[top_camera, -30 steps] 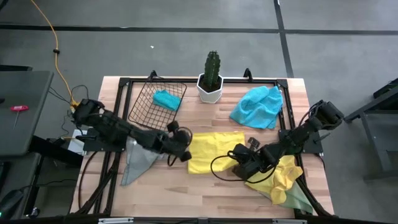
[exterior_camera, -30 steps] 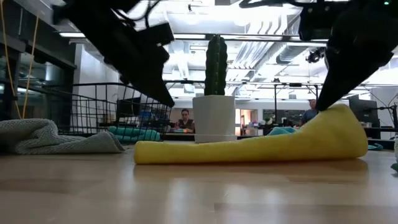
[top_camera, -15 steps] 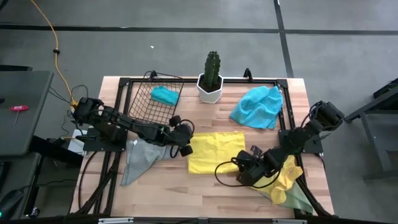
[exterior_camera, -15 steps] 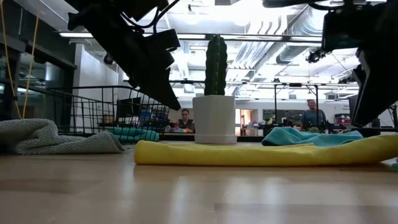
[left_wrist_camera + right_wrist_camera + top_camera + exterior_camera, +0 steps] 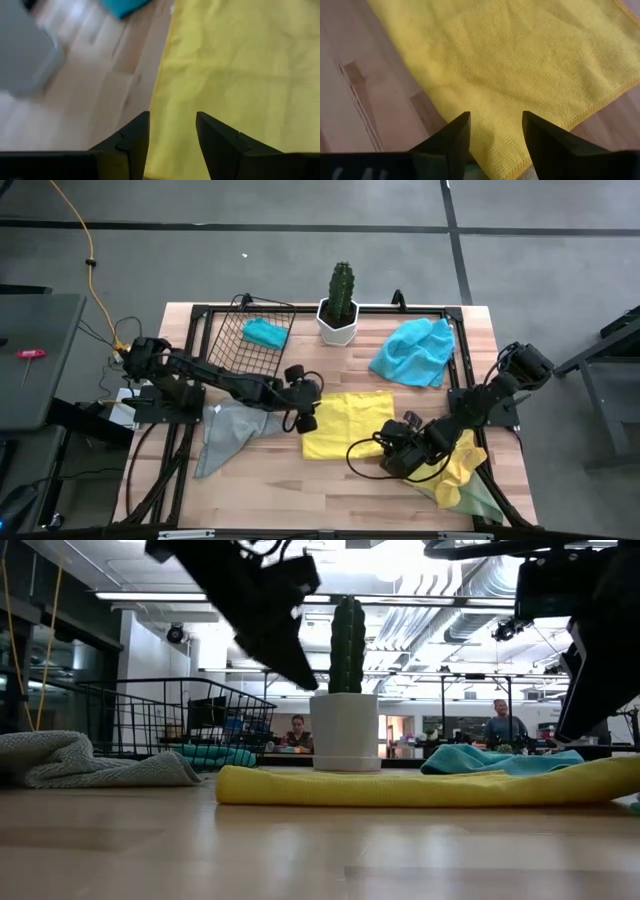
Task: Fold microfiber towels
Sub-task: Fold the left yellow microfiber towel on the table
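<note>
A bright yellow towel (image 5: 346, 423) lies flat in the middle of the table, folded into a wide strip. My left gripper (image 5: 172, 117) hangs open above the towel's left edge (image 5: 161, 90), clear of it; the low view shows that gripper (image 5: 300, 675) high over the cloth. My right gripper (image 5: 495, 116) stands open just above the towel's near right corner (image 5: 510, 150), touching nothing. A grey towel (image 5: 225, 430) lies crumpled at the left. A turquoise towel (image 5: 412, 350) lies bunched at the far right.
A wire basket (image 5: 232, 355) at the far left holds a turquoise cloth (image 5: 265, 333). A cactus in a white pot (image 5: 340, 308) stands at the far middle. A heap of yellow and pale green cloth (image 5: 465, 472) lies at the near right corner. People show in the room behind.
Both grippers have opened, and the right one has let go of the yellow towel. Its right end, held up a second ago, has dropped flat onto the table. My left gripper has risen and gone a little toward the table's right. My right gripper has shifted slightly toward the near edge.
</note>
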